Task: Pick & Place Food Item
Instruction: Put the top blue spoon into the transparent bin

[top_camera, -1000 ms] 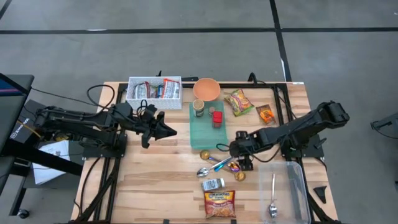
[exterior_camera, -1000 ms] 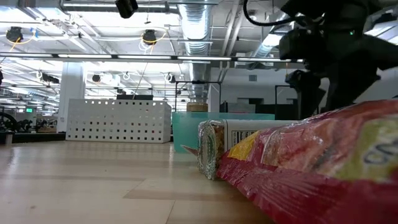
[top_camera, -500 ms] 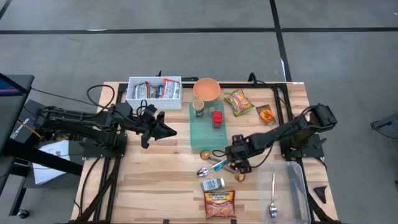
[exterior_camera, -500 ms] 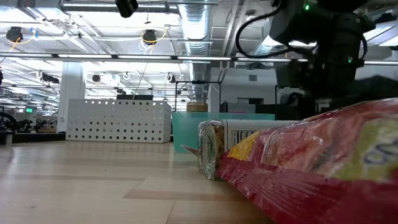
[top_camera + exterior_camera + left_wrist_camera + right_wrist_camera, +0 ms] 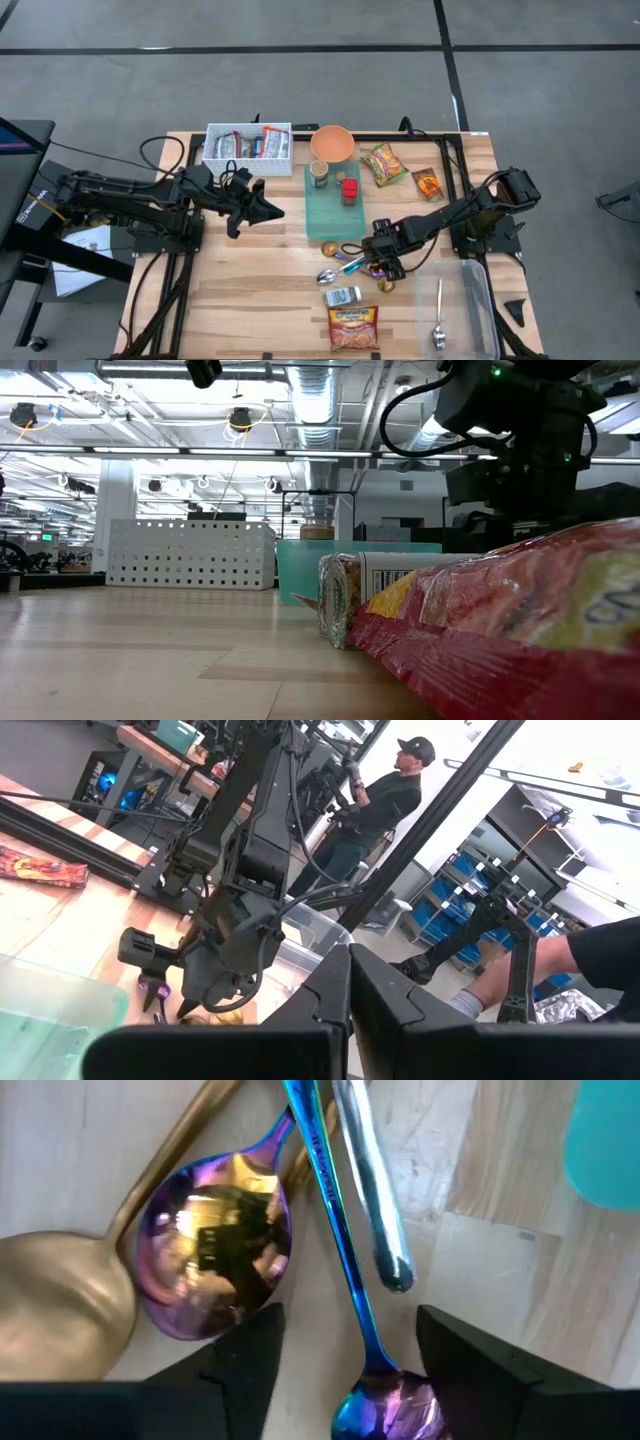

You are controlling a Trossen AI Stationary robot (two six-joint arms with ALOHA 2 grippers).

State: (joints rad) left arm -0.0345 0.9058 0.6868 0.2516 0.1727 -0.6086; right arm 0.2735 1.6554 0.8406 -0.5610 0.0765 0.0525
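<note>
High view | right gripper [image 5: 378,266] over spoons [image 5: 345,268] | teal tray [image 5: 334,210] edge beside

So our right arm is stretched in from the right edge, reaching low toward the middle of the surface, and the right end effector [image 5: 381,268] is down close to the wood with its fingers [image 5: 250,1365] spread apart. Our left arm lies extended across the left half, wrist level, with the left end effector [image 5: 272,211] pinched completely together, hanging above the surface.
</note>
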